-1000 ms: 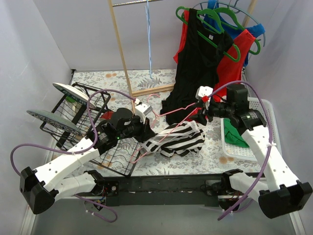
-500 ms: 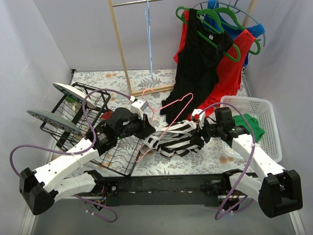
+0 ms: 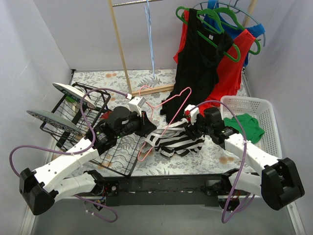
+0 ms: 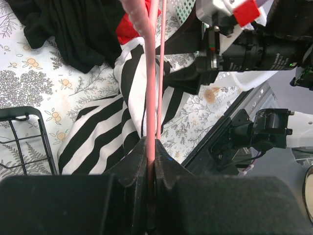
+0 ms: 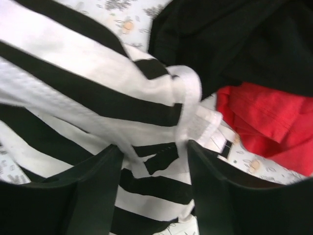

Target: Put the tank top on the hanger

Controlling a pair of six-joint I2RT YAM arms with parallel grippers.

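Observation:
The black-and-white striped tank top (image 3: 177, 141) lies crumpled on the floral table, mid-front. The pale pink hanger (image 3: 167, 106) stands over it, hook to the upper left, one arm reaching down across the stripes. My left gripper (image 3: 145, 128) is shut on the hanger's wire; in the left wrist view the pink wire (image 4: 151, 98) runs up from between the closed jaws over the tank top (image 4: 98, 142). My right gripper (image 3: 191, 126) is open at the top's right edge; in the right wrist view its fingers (image 5: 93, 186) straddle a white strap and striped fabric (image 5: 98, 93).
A black wire rack (image 3: 83, 122) with plates stands at left. A black top (image 3: 198, 73) and red top (image 3: 229, 73) hang on green hangers at the back right, trailing onto the table. A white basket (image 3: 266, 127) with green cloth is at right. A wooden rail post (image 3: 121, 49) stands behind.
My right gripper dropped onto the tank top's right edge. The hanger swung upright, held only by my left gripper.

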